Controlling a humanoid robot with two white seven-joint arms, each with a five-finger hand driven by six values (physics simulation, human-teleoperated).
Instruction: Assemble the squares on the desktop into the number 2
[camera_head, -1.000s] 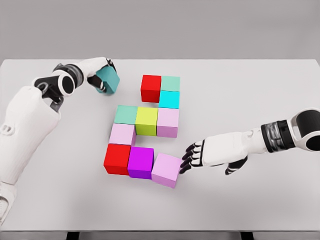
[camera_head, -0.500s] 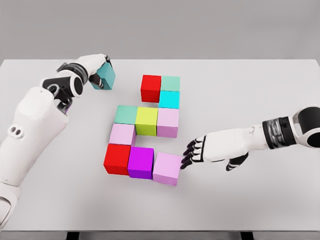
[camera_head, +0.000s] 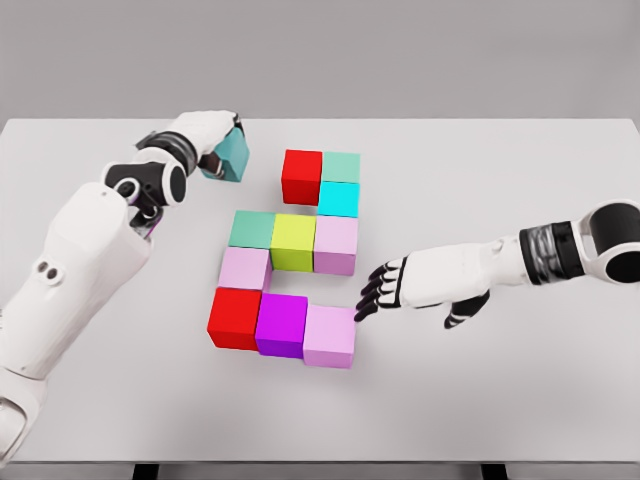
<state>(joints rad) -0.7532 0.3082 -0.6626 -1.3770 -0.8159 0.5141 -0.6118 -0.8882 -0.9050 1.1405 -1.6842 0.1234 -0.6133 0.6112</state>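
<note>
My left hand (camera_head: 215, 145) is shut on a teal cube (camera_head: 234, 158), held just above the table left of the red cube (camera_head: 302, 176). That red cube heads the top row with a green cube (camera_head: 342, 166); a cyan cube (camera_head: 339, 199) sits below the green one. The middle row is green (camera_head: 253, 229), yellow-green (camera_head: 294, 241) and pink (camera_head: 336, 244). A pink cube (camera_head: 245, 268) links down to the bottom row of red (camera_head: 235, 317), purple (camera_head: 282, 324) and pink (camera_head: 331, 335). My right hand (camera_head: 385, 289) is open, its fingertips (camera_head: 362, 311) at the bottom pink cube's upper right corner.
The grey table (camera_head: 500, 180) runs wide to the right and front of the cubes. Its far edge lies just behind my left hand.
My left hand carried the teal cube right, toward the top red cube. The right hand pushed the bottom pink cube left and straight, flush against the purple one.
</note>
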